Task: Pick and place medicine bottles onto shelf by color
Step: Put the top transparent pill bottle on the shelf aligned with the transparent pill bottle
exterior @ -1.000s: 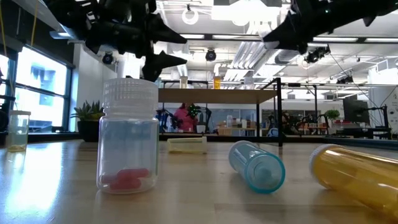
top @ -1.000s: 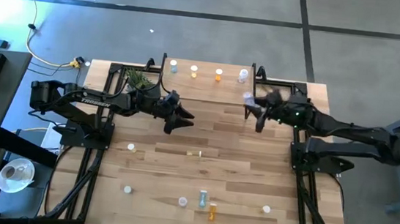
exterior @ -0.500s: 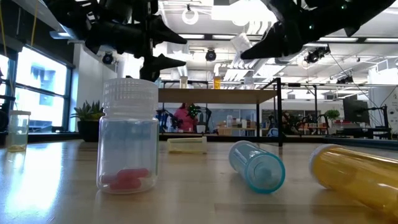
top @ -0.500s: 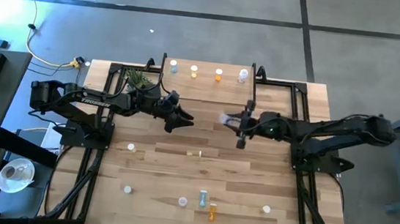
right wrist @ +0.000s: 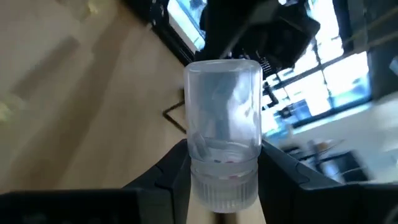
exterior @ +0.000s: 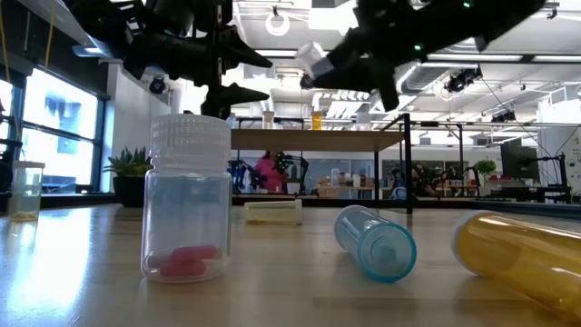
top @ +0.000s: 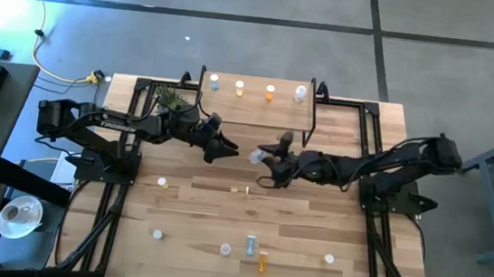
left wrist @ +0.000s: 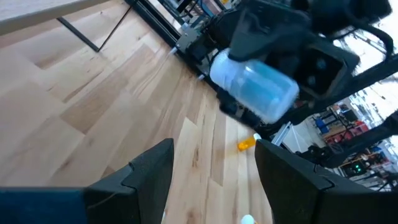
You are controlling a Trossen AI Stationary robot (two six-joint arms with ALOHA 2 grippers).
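My right gripper (top: 261,157) is in the middle of the high view, and it is closed on a small clear bottle (right wrist: 222,149), which it holds above the table. In the right wrist view my two fingers (right wrist: 177,168) press on the ribbed white cap end, and the clear body sticks out beyond them. My left gripper (top: 228,147) hangs just beside it, toward the left of the frame, with the fingers apart and nothing between them; in its own view the held bottle (left wrist: 254,87) looks faintly blue.

I judge this bottle very light and stiff, made of thin smooth plastic, so it can slip or turn between the pads. The ribbed cap gives better friction than the smooth wall, and I think the present hold there is good, but the long free body can swing.

The shelf (top: 259,111) is at the upper middle of the high view with four bottles already in a row along its far edge. More bottles lie on the table (top: 310,236) near the bottom of the frame.
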